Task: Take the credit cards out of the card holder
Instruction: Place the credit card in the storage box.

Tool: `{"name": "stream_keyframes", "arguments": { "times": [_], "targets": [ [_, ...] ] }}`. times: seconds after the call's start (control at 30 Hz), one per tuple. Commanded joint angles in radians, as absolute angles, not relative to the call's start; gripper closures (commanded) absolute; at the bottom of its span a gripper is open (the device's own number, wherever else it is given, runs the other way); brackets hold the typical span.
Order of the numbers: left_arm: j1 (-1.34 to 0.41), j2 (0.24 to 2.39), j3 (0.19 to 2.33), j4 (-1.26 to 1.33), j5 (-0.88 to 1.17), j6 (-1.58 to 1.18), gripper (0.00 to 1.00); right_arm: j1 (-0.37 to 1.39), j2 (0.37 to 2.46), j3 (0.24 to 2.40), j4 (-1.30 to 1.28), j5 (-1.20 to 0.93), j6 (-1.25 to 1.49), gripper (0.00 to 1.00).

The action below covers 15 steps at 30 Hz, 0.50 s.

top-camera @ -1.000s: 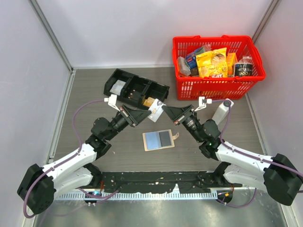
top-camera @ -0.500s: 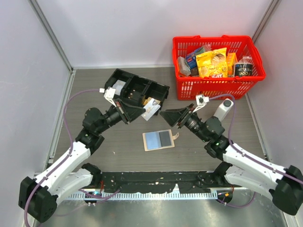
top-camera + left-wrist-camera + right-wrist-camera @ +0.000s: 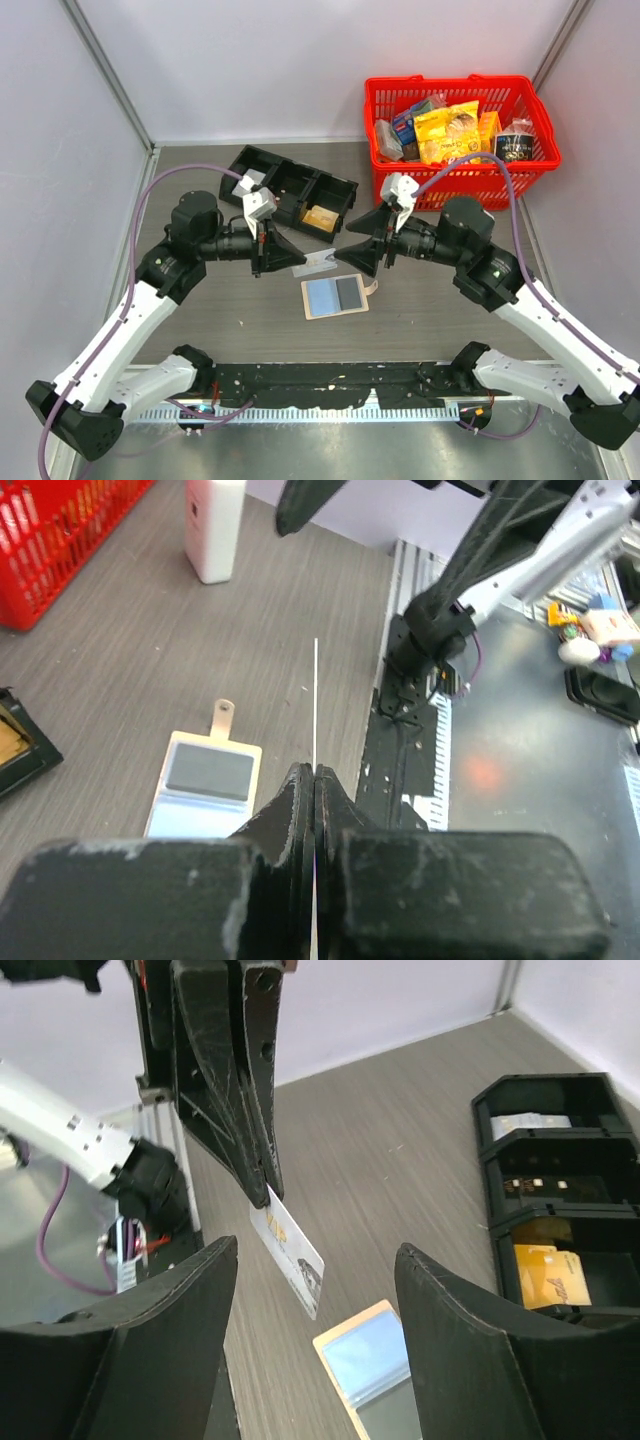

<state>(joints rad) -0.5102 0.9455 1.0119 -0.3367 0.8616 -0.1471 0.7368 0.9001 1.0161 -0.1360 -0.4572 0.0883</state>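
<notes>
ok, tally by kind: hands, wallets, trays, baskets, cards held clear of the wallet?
Black two-finger robot hands: 2, left hand, right hand
Tan leather-like folding wallet: 1
Black three-compartment plastic tray: 1
Red plastic basket: 1
White plastic card pinched in the left hand: 1
Total: 6

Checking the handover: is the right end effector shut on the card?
No: the right end effector stands wide open, and the card is pinched only by the left end effector.

A grey wood-grain tabletop point(image 3: 270, 300) sits boxed in by 3 pale lavender walls point(image 3: 300, 60) (metal strips point(image 3: 105, 70) at the 2 back corners), evenly lit.
</notes>
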Motion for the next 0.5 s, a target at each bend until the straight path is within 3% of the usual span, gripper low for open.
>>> {"name": "stream_keyframes", "arguments": {
  "times": [0.0, 0.33, 0.43, 0.47],
  "targets": [
    [-0.509, 0.951, 1.080, -0.476, 0.985, -0.029, 1.00, 0.733, 0.972, 1.138, -0.348, -0.627, -0.081, 0.32],
    [-0.511, 0.950, 1.103, -0.477, 1.000, -0.029, 1.00, 0.733, 1.075, 1.198, -0.390, -0.762, -0.094, 0.37],
    [-0.509, 0.954, 1.109, -0.476, 1.006, -0.032, 1.00, 0.733, 1.098, 1.198, -0.380, -0.790, -0.084, 0.44],
    [-0.509, 0.956, 1.109, -0.476, 1.006, -0.032, 1.00, 0.735, 1.103, 1.200, -0.373, -0.790, -0.083, 0.51]
  ]
}}
